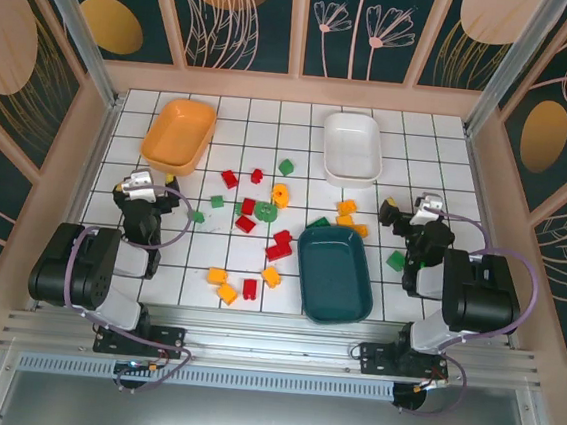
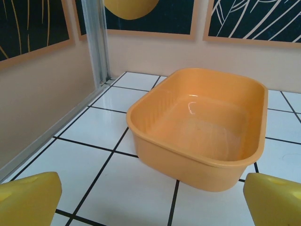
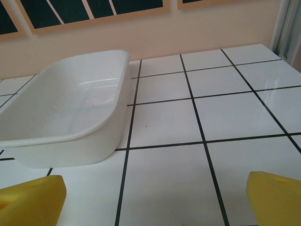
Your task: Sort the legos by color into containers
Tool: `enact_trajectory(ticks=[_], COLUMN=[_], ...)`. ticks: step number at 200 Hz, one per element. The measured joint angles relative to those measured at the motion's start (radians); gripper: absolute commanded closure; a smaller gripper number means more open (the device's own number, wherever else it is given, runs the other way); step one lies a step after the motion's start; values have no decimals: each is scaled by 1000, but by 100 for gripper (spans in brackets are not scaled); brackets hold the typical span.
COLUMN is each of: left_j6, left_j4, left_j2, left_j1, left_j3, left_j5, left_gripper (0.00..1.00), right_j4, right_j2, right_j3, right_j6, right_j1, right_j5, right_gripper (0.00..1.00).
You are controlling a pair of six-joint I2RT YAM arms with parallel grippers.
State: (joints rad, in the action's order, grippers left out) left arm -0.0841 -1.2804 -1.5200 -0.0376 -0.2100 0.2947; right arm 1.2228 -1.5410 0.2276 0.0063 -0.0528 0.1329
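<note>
Legos: small red, green and yellow-orange plastic bricks point(image 1: 267, 211) lay scattered on the tiles between the two grippers.
Orange container: a shallow, rounded orange plastic tray point(image 2: 202, 122) sat just ahead of the left gripper point(image 1: 138, 180), a little to its right.
White container: a shallow, rounded white plastic tray point(image 3: 70, 103) sat ahead of the right gripper point(image 1: 409, 210), to its left.
Teal container: a dark teal plastic tray point(image 1: 335, 273) lay to the right gripper's left and slightly behind it.
Left gripper: its yellow fingers point(image 2: 28, 200) were spread wide, holding nothing, low over the tiles.
Right gripper: its yellow fingers point(image 3: 275, 197) were likewise spread wide and held nothing.
Nearest bricks: one green brick point(image 1: 197, 216) lay near the left gripper's right side; another green brick point(image 1: 396, 261) lay just behind the right gripper.
Surface: a white tiled table with dark grid lines point(image 1: 421, 145), walled in beige.
</note>
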Motion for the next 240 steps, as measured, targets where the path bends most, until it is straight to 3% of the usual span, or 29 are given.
enact_trajectory(ticks=[217, 240], left_j6=[0, 0], left_j4=[0, 102], left_j2=[0, 46], left_j1=[0, 0], left_j3=[0, -28], left_j5=[0, 0], left_gripper=[1, 1], right_j4=[-2, -135], right_j2=[0, 38], right_j3=[0, 45], right_j6=[0, -4], right_j1=[2, 39], right_j5=[-10, -87], right_gripper=[1, 1])
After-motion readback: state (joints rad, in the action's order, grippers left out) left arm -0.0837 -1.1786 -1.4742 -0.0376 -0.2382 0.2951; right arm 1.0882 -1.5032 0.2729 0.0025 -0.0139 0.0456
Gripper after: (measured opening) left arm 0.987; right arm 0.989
